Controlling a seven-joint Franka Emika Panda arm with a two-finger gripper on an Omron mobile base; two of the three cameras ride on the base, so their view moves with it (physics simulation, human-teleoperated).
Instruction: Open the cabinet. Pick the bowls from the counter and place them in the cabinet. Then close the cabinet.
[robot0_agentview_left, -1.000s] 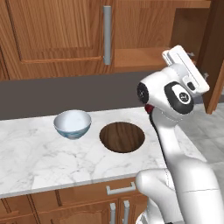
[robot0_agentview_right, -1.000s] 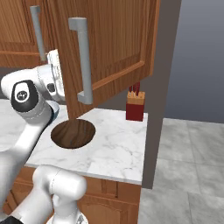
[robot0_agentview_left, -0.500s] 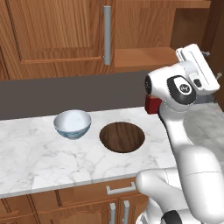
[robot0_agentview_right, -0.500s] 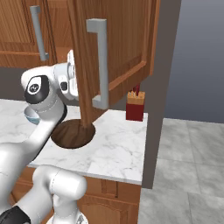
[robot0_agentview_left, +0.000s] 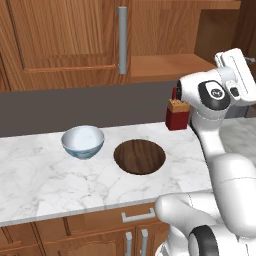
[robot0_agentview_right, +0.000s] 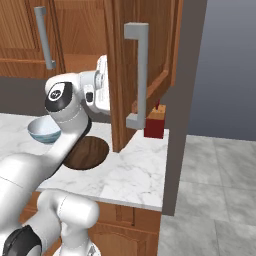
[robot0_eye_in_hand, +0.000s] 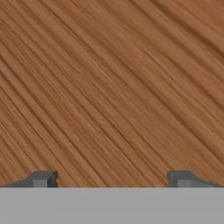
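Right now the gripper (robot0_eye_in_hand: 109, 179) presses its empty, wide-apart jaws flat against the cabinet door's (robot0_agentview_right: 120, 75) inner face; both bowls (robot0_agentview_left: 83, 141) lie below, leftward.

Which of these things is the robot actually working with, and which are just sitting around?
Part of the job:
- cabinet, right door swung open
- white bowl
- wooden bowl
- counter
- gripper, open, close against wood

Just sitting there:
- red box at the back of the counter
- drawers below

Even, bright rendered light, soft shadows, no glare; close wood grain slightly blurred.
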